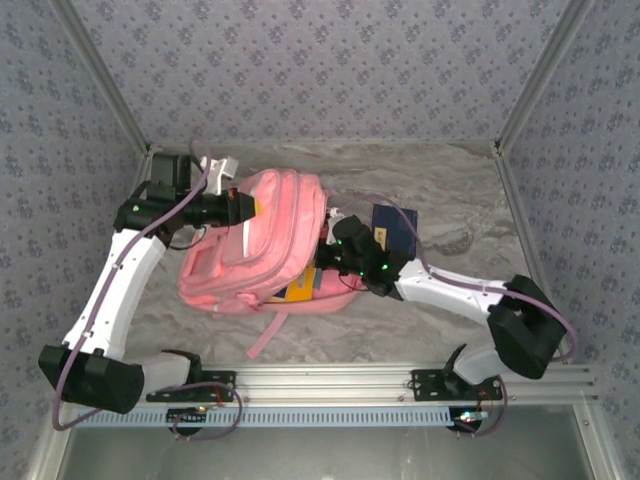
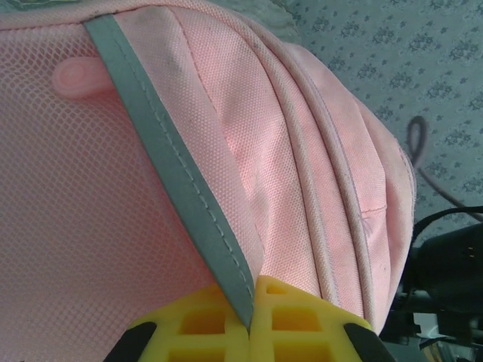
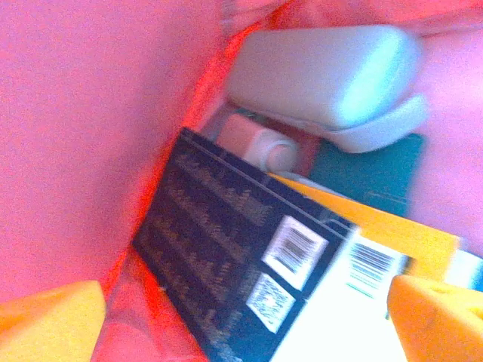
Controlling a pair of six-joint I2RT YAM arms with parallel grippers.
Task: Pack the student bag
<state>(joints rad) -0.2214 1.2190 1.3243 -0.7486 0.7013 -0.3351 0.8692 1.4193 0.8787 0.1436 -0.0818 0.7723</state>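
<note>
Gripping the student bag (image 1: 262, 245) by a grey strip (image 2: 181, 181), the left claw (image 2: 253, 292) is closed; the right claw (image 3: 245, 317) gapes empty inside.

Table (image 1: 455, 205): grey-beige marbled top, walled by patterned panels on the far side and both flanks. Aluminium rail (image 1: 350, 380) runs along the near edge.

Lying on it:
- student bag (image 1: 265, 250), pink, held up and open. It fills the stretch between the left gripper (image 1: 241, 204) and the right gripper (image 1: 328, 260) and touches both.
- One pink strap (image 1: 268, 333) of the bag trails loose across the bare top, near-side of the right gripper, reaching toward the rail.
- Dark blue book (image 1: 398, 232), flat, just behind the right gripper's wrist on its outer side, apart from the bag.

Bare marbling stretches far-side and outward of the right gripper.
</note>
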